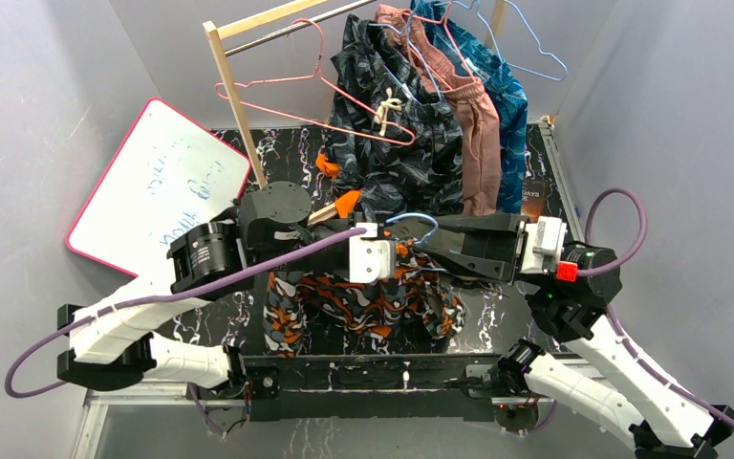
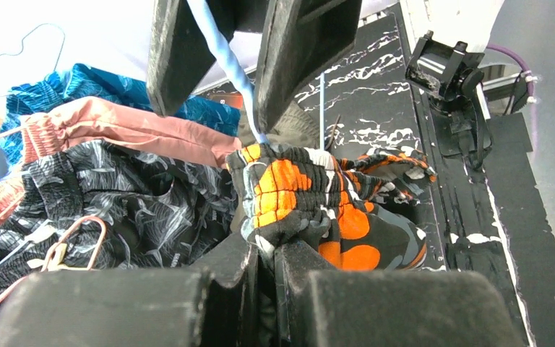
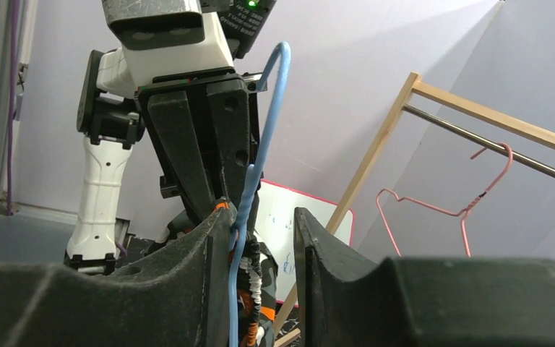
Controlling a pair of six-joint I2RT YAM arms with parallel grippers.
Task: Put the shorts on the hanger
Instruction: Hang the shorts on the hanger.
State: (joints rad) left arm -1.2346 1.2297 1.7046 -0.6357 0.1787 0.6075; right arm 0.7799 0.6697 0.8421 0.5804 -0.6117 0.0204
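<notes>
As the left hand point(image 2: 267, 253) pinches the shorts point(image 2: 296, 210) at the waistband, bunched against the hanger point(image 2: 222, 50) between both arms, the right hand point(image 3: 261, 217) stands spread around its wire; unheld, the hanger may tip and shed the fabric onto the table point(image 1: 272, 148).

- The back is blocked by hung clothes point(image 1: 403, 143), the left by a whiteboard point(image 1: 153, 191).
- The middle is taken by the left hand point(image 1: 403, 256) and right hand point(image 1: 430, 246).
- Bare bench point(image 1: 212, 317) is seen front left.
</notes>
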